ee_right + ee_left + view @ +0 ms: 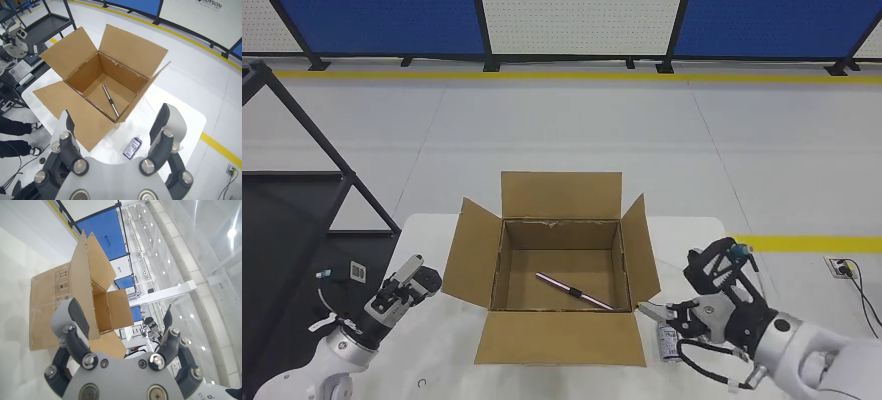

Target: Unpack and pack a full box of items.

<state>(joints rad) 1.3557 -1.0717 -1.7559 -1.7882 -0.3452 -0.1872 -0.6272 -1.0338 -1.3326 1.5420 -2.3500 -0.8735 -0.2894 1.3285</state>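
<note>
An open cardboard box (560,228) stands in the middle of the white table (432,225) with all its flaps folded out. On its floor lies a slim metal rod with a dark band (574,292) (110,100). A small spray can with a blue and white label (668,342) (132,148) lies on the table just right of the box. My right gripper (654,310) (117,125) hangs open above the can, nothing between its fingers. My left gripper (420,275) (121,311) is open and empty, left of the box (49,306).
A dark metal shelf cart (282,215) stands left of the table. A small dark ring-shaped thing (421,383) lies near the table's front left. Yellow floor lines (812,242) run behind and to the right. A person's legs (17,132) stand beside the table.
</note>
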